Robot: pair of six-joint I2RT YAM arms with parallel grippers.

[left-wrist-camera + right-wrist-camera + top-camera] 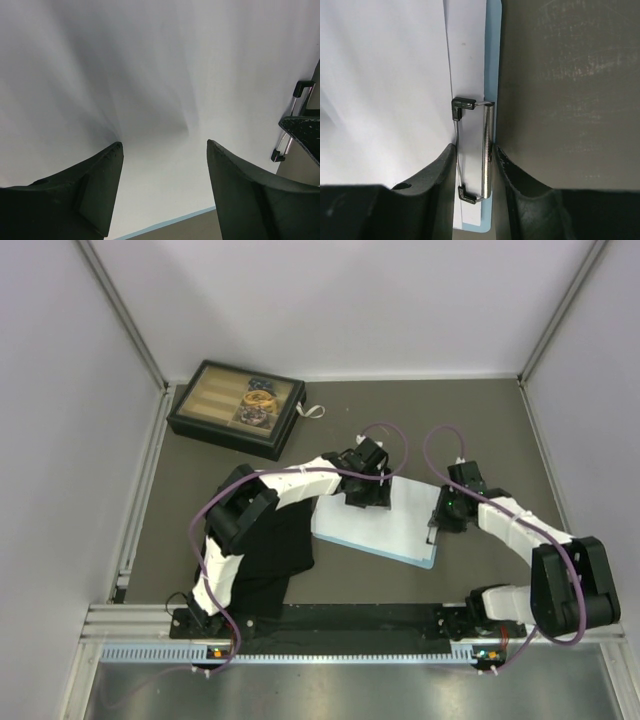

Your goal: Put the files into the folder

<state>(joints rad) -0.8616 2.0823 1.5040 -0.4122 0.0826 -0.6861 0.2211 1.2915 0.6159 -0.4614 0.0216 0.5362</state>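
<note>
At mid-desk (470, 420) the blue folder (493, 50) lies flat, white sheets (160, 75) on top. My right jaws pinch its metal clip (487, 145) at the edge; my left jaws are spread over the sheets. Sheets look thin, floppy, slippery: press them flat, work the stiff clip by its wire.

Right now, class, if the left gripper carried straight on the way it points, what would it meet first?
The left gripper, jaws open, points down at the white sheet lying on the folder. It would meet that paper first, though how near it is remains unclear.
</note>
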